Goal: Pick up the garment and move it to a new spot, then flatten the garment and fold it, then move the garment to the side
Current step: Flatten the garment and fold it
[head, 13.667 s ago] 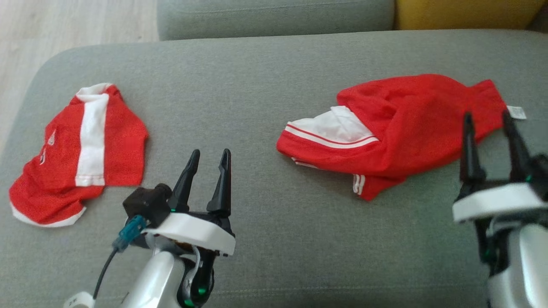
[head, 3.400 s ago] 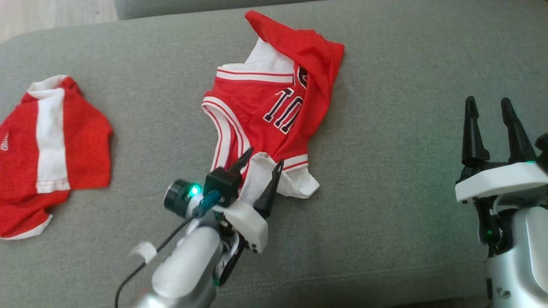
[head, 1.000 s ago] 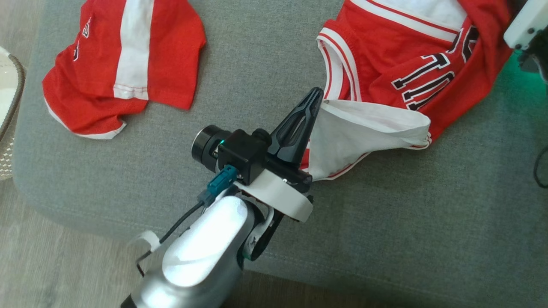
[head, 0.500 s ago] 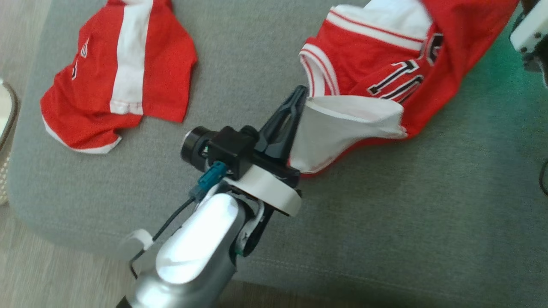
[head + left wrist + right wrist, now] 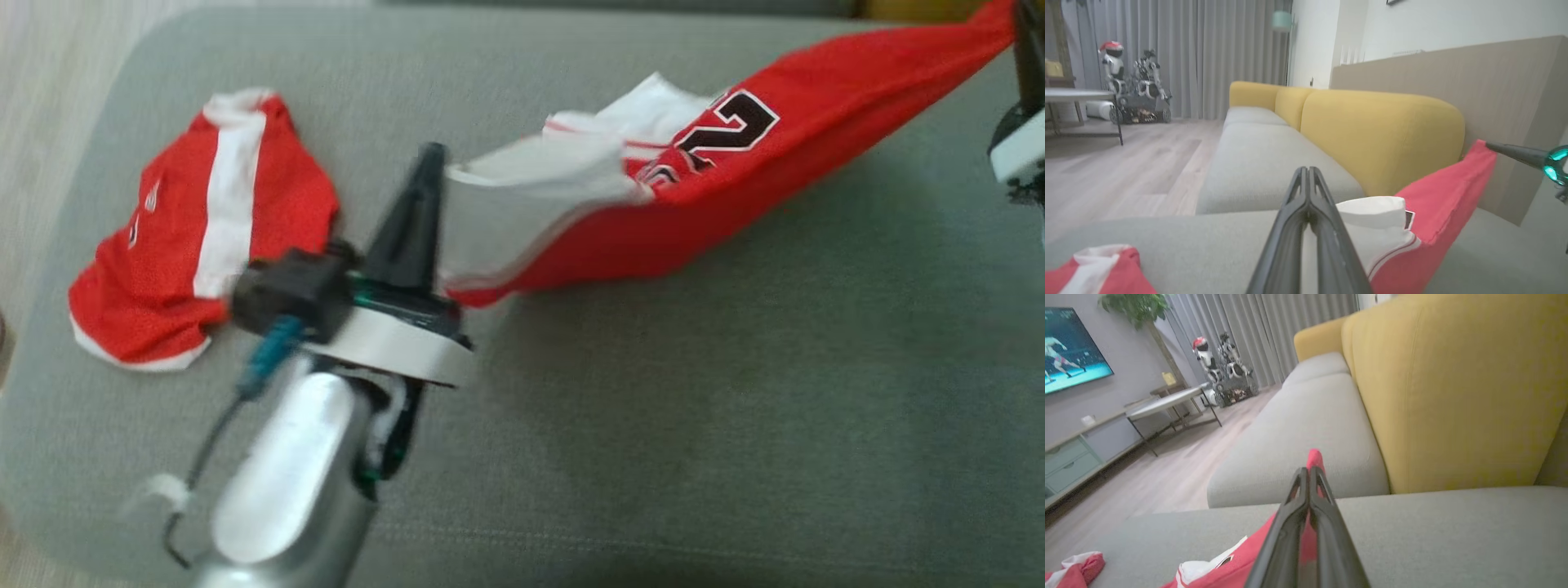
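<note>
left tool [image 5: 429, 159]: fingers pressed together, pointing about level | right tool [image 5: 1308, 473]: fingers pressed together

The garment [image 5: 735, 155] spans the seat cushion [image 5: 735, 425] slantwise, its near-left end in the left gripper [image 5: 430, 155] and its far-right end in the right gripper [image 5: 1308, 471] at the cushion's back right. Its middle sags toward the cushion and, through the blur, seems just clear of it. A second garment [image 5: 204, 229] lies on the cushion left of the left gripper, near the left edge. A sofa [image 5: 1257, 155] stands behind the cushion, with floor [image 5: 49, 82] beyond its left edge
</note>
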{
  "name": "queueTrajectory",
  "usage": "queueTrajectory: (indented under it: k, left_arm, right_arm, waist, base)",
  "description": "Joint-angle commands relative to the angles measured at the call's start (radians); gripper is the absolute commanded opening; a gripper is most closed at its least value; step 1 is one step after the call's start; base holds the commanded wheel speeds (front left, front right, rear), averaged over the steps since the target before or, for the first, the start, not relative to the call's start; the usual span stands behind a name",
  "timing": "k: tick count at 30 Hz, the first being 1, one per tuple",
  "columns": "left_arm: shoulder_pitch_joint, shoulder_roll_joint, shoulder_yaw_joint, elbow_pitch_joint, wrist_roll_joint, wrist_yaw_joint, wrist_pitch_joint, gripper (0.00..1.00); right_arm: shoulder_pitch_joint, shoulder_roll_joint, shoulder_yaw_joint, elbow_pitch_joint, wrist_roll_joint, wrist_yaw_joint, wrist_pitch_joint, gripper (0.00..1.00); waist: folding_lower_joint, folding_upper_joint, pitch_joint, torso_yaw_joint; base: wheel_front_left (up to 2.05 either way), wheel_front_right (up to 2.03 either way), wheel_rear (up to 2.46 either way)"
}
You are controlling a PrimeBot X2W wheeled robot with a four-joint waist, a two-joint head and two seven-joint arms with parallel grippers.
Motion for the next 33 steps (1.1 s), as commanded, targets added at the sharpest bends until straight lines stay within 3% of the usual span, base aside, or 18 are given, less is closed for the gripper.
queueTrajectory:
  k: [1,10,16,20,26,30,33]
  left_arm:
    - [-0.019,0.031,0.074,-0.055,0.014,-0.009,-0.006,0.00]
    - [-0.055,0.088,0.188,-0.167,0.028,-0.032,-0.006,0.00]
    - [-0.099,0.114,0.231,-0.288,0.020,-0.032,0.002,0.00]
    - [-0.123,0.134,0.250,-0.383,0.018,-0.023,0.040,0.00]
    - [-0.189,0.161,0.266,-0.501,0.015,-0.017,0.134,0.00]
    - [-0.278,0.181,0.262,-0.483,0.010,-0.039,0.193,0.00]
    - [-0.371,0.180,0.266,-0.396,-0.018,-0.062,0.215,0.00]
  right_arm:
    - [0.018,-0.031,-0.011,-0.070,0.009,0.007,-0.033,0.00]
    - [0.054,-0.062,-0.104,-0.207,-0.065,0.007,-0.119,0.00]
    - [0.079,-0.061,-0.225,-0.334,-0.178,0.007,-0.071,0.00]
    - [0.115,-0.020,-0.349,-0.465,-0.248,0.007,0.013,0.00]
    - [0.182,0.094,-0.517,-0.702,-0.329,0.007,0.208,0.00]
    - [0.175,0.155,-0.555,-0.799,-0.374,0.007,0.306,0.00]
    - [0.128,0.204,-0.550,-0.795,-0.387,0.007,0.349,0.00]
  waist:
    - [0.0000,-0.0001,-0.077,-0.045]
    - [0.0000,-0.0001,-0.188,-0.080]
    - [0.0000,-0.0001,-0.235,-0.090]
    - [0.0000,-0.0001,-0.254,-0.099]
    - [0.0000,-0.0001,-0.253,-0.107]
    - [0.0000,-0.0001,-0.220,-0.116]
    - [0.0000,-0.0001,-0.179,-0.126]
  base:
    - [0.00,0.00,0.00]
    - [0.00,0.00,0.00]
    - [0.00,0.00,0.00]
    - [0.00,0.00,0.00]
    - [0.00,0.00,0.00]
    - [0.00,0.00,0.00]
    - [0.00,0.00,0.00]
